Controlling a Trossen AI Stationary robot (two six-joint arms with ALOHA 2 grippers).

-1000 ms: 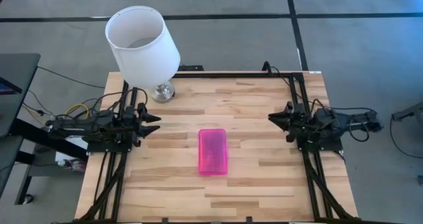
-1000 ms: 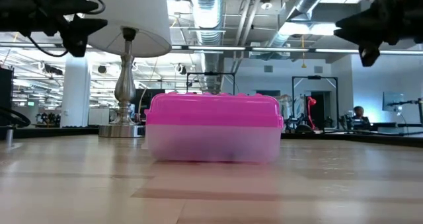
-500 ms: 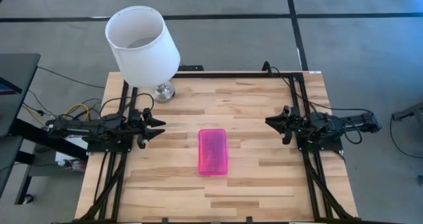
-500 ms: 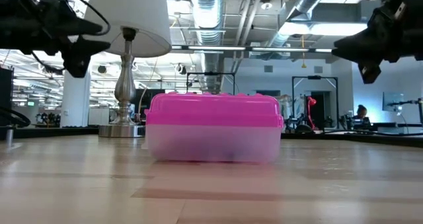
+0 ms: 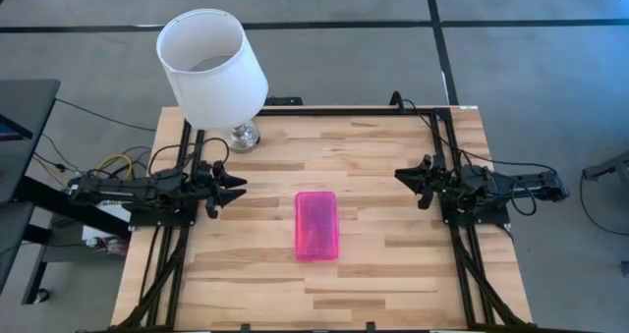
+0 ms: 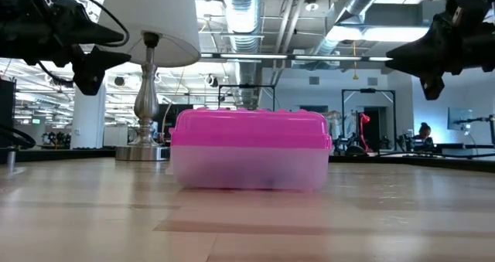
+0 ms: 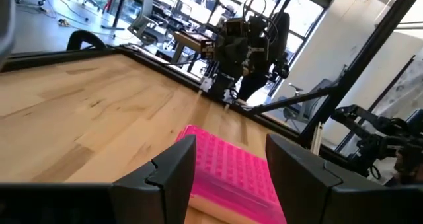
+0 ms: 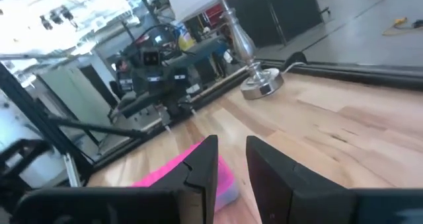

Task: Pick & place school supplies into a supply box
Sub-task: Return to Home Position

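The supply box (image 5: 316, 225), clear with a pink ribbed lid, lies closed on its base in the middle of the wooden table; it also shows in the low view (image 6: 249, 150). No school supplies show in any view. My left gripper (image 5: 239, 189) hovers level over the table's left side, pointing at the box (image 7: 228, 174), its fingers (image 7: 178, 159) open and empty. My right gripper (image 5: 401, 177) hovers level over the right side and faces the box (image 8: 192, 168). It is open by a narrow gap, with nothing between its fingers (image 8: 206, 151).
A lamp with a big white shade (image 5: 211, 68) stands on its metal base (image 5: 243, 135) at the table's far left corner. Dark frame rails (image 5: 344, 111) run along the far and side edges. Bare wood (image 5: 383, 264) surrounds the box.
Both grippers have come down a little over the table's sides and stand a bit closer to the box. The left one has also rolled slightly about its own line. The gaps between the fingers look the same. The box has kept still.
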